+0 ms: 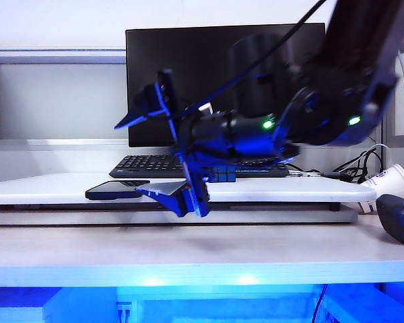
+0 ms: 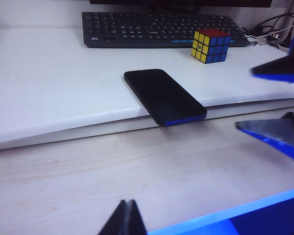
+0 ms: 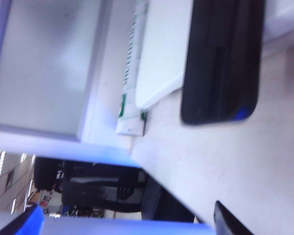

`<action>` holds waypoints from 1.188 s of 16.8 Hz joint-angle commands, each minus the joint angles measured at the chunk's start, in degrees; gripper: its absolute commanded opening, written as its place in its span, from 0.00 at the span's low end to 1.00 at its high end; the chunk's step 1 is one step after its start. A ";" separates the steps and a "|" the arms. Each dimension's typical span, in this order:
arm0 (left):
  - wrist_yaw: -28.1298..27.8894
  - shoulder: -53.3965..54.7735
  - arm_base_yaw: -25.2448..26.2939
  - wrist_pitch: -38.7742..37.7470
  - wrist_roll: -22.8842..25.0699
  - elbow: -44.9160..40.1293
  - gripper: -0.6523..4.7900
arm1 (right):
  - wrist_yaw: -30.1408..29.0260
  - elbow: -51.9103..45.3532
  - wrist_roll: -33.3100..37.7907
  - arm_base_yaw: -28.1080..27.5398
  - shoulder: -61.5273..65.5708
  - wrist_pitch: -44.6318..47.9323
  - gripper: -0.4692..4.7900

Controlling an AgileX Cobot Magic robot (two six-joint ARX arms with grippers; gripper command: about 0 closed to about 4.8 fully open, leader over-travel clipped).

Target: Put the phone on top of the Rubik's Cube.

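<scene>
The phone is a flat black slab lying on the white raised board, one end jutting over the board's front edge; it also shows as phone and phone. The Rubik's Cube stands on the board in front of the keyboard, partly hidden in the exterior view as cube. My right gripper hangs wide open and empty above the desk near the phone's overhanging end; its blue fingers show in the left wrist view. My left gripper is shut and empty, low over the wooden desk.
A black keyboard and a dark monitor stand behind the cube. Cables, a paper cup and a dark mouse lie at the right. The wooden desk lies below the board's edge.
</scene>
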 commanded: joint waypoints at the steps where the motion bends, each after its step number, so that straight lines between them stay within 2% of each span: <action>1: 0.31 0.02 0.11 0.00 -0.15 0.02 0.12 | 1.68 2.78 -1.20 -0.11 1.64 -3.15 1.00; 11: 0.15 0.02 0.09 0.66 -0.13 0.02 0.12 | 5.81 10.43 -2.43 -0.37 8.85 -6.95 1.00; 13: 0.15 0.02 0.09 0.68 -0.15 0.02 0.12 | 5.99 12.09 -2.43 -0.48 10.05 -7.19 0.95; 16: 0.15 0.02 0.09 0.68 -0.15 0.02 0.12 | 6.21 14.25 -3.89 -0.48 10.21 -9.33 0.94; 17: 0.15 0.02 0.09 0.68 -0.15 0.02 0.12 | 7.52 14.25 -3.89 -0.55 10.21 -9.49 0.91; 19: 0.15 0.02 0.09 0.68 -0.13 0.02 0.12 | 8.55 14.25 -3.89 -0.70 10.21 -9.75 0.79; 20: 0.13 0.02 0.09 0.72 -0.15 0.02 0.12 | 8.59 14.27 -3.87 -0.76 10.21 -9.73 0.77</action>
